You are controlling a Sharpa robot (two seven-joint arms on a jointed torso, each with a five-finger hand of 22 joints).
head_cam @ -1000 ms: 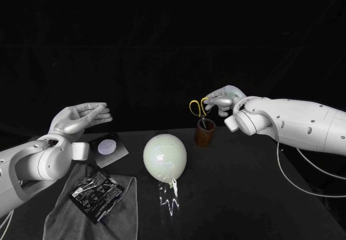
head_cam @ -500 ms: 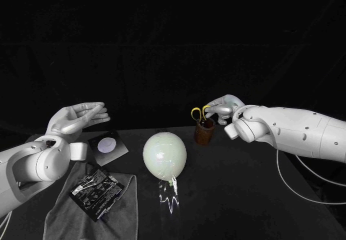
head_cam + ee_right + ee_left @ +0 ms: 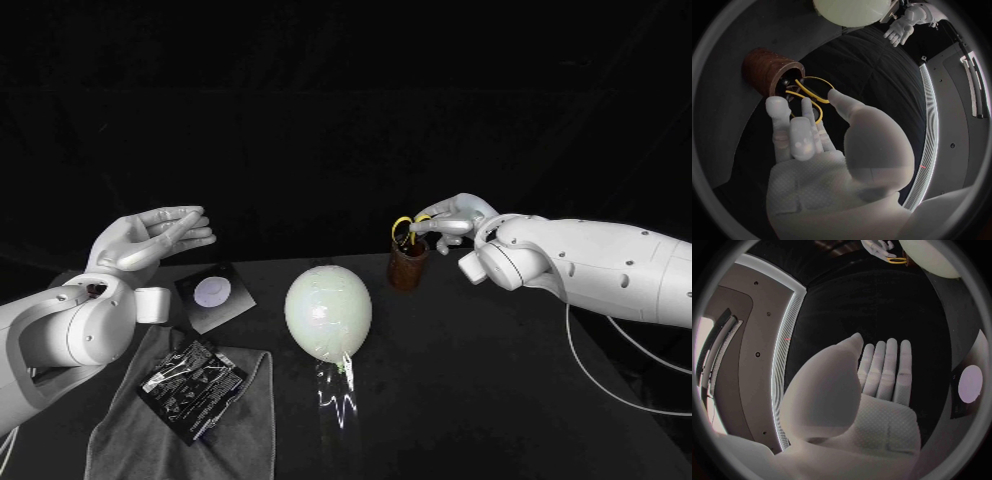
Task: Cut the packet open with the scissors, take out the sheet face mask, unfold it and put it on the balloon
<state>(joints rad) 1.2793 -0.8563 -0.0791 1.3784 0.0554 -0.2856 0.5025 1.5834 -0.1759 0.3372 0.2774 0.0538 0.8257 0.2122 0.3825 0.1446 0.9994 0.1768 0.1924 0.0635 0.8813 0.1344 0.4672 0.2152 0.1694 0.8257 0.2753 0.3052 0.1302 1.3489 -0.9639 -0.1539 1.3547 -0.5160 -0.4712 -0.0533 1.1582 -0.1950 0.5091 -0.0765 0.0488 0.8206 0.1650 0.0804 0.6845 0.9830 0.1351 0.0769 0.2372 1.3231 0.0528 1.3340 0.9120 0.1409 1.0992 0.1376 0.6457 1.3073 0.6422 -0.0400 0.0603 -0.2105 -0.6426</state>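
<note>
The pale balloon (image 3: pixel 329 310) (image 3: pixel 851 10) lies mid-table. A black face mask packet (image 3: pixel 195 376) rests on a grey cloth (image 3: pixel 123 420) at the front left. The yellow-handled scissors (image 3: pixel 408 226) (image 3: pixel 812 95) stand blades down in a brown cup (image 3: pixel 408 266) (image 3: pixel 768 70) behind the balloon. My right hand (image 3: pixel 450 218) (image 3: pixel 826 150) is just above the cup, its thumb and fingers opening around the handle loops. My left hand (image 3: pixel 152 238) (image 3: pixel 873 385) hovers high over the table's left side, palm facing inward, fingers straight, holding nothing.
A black card with a white disc (image 3: pixel 216 291) (image 3: pixel 970 382) lies behind the cloth at the left. The table's edge (image 3: pixel 620 390) runs diagonally at the right, with a thin cable hanging under my right arm.
My right hand has come down and slightly right, lowering the scissors from above the cup into it. The left hand has barely moved.
</note>
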